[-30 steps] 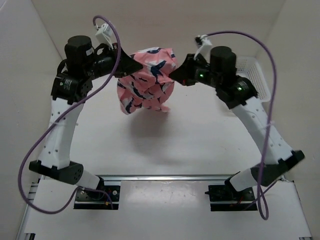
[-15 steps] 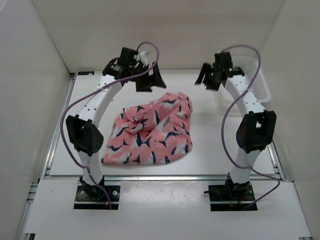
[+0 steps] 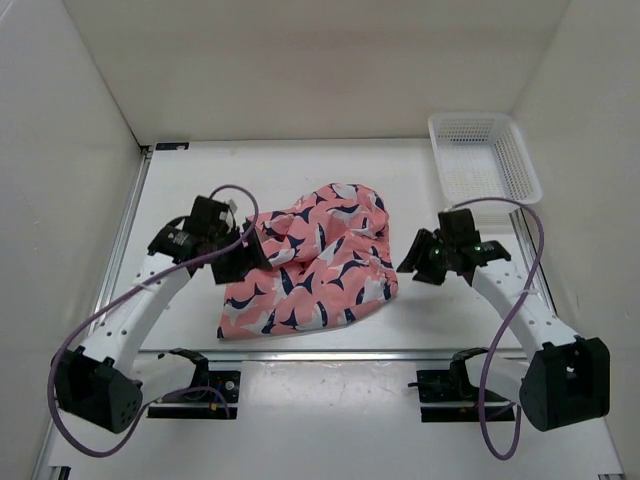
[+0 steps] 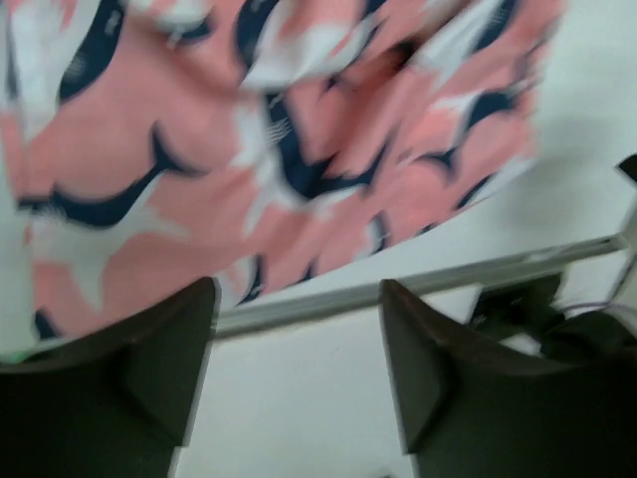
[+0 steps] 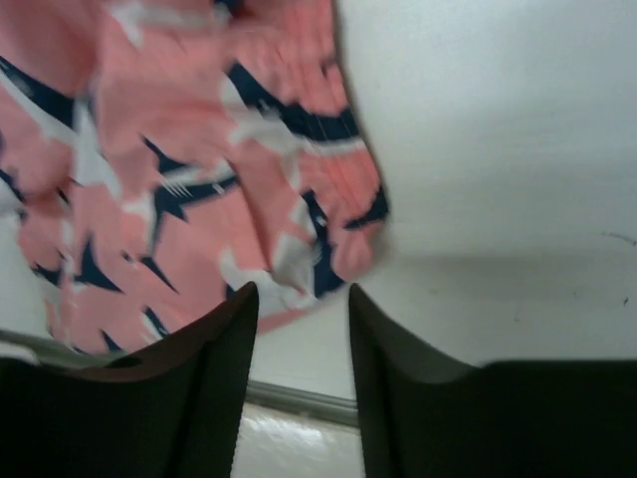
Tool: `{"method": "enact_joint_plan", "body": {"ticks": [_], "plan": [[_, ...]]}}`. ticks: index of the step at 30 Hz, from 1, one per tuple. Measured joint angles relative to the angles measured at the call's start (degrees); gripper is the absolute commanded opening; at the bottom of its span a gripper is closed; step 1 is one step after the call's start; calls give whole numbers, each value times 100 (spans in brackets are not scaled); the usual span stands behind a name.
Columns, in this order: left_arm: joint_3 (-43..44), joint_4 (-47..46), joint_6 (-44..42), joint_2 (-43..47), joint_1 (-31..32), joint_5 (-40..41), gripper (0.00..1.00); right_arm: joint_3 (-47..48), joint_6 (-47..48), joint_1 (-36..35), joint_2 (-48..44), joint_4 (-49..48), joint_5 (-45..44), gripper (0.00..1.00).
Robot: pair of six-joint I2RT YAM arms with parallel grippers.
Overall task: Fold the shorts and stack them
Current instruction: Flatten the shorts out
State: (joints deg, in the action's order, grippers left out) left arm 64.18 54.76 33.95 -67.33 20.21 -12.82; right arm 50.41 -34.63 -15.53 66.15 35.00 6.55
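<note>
Seen from above, the shorts (image 3: 318, 262) are spread, rumpled, on the white surface (image 3: 300, 170) between both arms, with the left hand (image 3: 246, 262) at their left edge and the right hand (image 3: 414, 263) beside their right edge. In the left wrist view, the left hand (image 4: 296, 299) is shown parted and empty. In the right wrist view, the right hand (image 5: 302, 299) is likewise parted, with nothing gripped.

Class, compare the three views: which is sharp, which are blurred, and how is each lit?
Top external view: sharp and evenly lit, shorts crisp. Left wrist view: heavily blurred, print smeared, left fingers soft-edged. Right wrist view: milder blur, right fingers dark against the bright white table.
</note>
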Motion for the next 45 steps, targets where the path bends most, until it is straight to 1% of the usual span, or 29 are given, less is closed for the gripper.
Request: {"method": "enact_joint_plan", "body": {"ticks": [1,2,4,5,7,11,13,14,16,17,18,19,20,21,22,23,24,27,30,35,36,37,38,39,40,41,45], "plan": [[-315,57,146,177,-2,57,89,-323,-111,4,-94,-44,133,61],[-645,74,323,323,-2,120,96,-673,-219,11,-153,-144,284,70],[-1233,92,627,529,-17,160,98,-1137,-483,11,-151,-264,518,74],[-1484,85,772,586,-20,160,99,-1316,-612,15,-149,-358,632,74],[-1912,55,1005,645,-22,125,99,-1580,-876,20,-131,-568,839,74],[-2522,-90,1292,693,-22,-33,99,-1703,-1318,72,90,-1193,1043,72],[-2750,-195,1357,699,-22,-79,97,-1703,-1451,90,321,-1552,1075,68],[-2839,-254,1384,697,-22,-101,95,-1703,-1504,92,479,-1720,1084,67],[-2959,-334,1436,686,-22,-131,88,-1703,-1593,98,841,-2044,1106,56],[-3010,-398,1462,686,-22,-133,79,-1698,-1624,98,1034,-2164,1123,50],[-3040,-426,1499,682,-22,-138,73,-1681,-1648,87,1213,-2249,1128,42],[-3051,-452,1513,678,-22,-131,67,-1650,-1674,74,1419,-2321,1137,21],[-3051,-472,1519,671,-22,-122,59,-1609,-1663,61,1572,-2347,1132,12],[-3051,-509,1539,662,-22,-111,41,-1556,-1679,46,1685,-2345,1117,4],[-3038,-538,1504,649,-22,-92,30,-1471,-1705,20,1755,-2306,1091,0],[-3016,-555,1552,619,-22,-39,18,-1384,-1685,-4,1764,-2271,1025,0],[-2966,-551,1547,555,-22,22,10,-1283,-1650,-22,1735,-2205,944,0],[-2723,-566,1556,245,-22,197,10,-1029,-1561,-57,1451,-2015,719,0],[-2389,-603,1541,-109,-22,352,10,-863,-1458,-74,951,-1751,492,0],[-1808,-470,1491,-188,-22,654,10,-638,-1283,-136,284,-1257,105,0],[-1707,-444,1460,-155,-22,710,32,-614,-1255,-144,208,-1172,39,0],[-1644,-411,1401,-122,-22,754,51,-599,-1228,-146,162,-1097,-15,0],[-1622,-374,1381,-68,-22,778,73,-592,-1207,-151,140,-1038,-46,0],[-1628,-323,1397,-17,-22,782,88,-592,-1176,-151,136,-979,-85,0],[-1670,-260,1447,50,-22,769,100,-592,-1163,-151,138,-918,-107,0],[-1746,-247,1471,109,-22,734,100,-592,-1147,-151,138,-861,-133,0],[-2555,-251,1912,573,-24,616,100,-592,-1137,-151,138,-767,-192,0]]}}
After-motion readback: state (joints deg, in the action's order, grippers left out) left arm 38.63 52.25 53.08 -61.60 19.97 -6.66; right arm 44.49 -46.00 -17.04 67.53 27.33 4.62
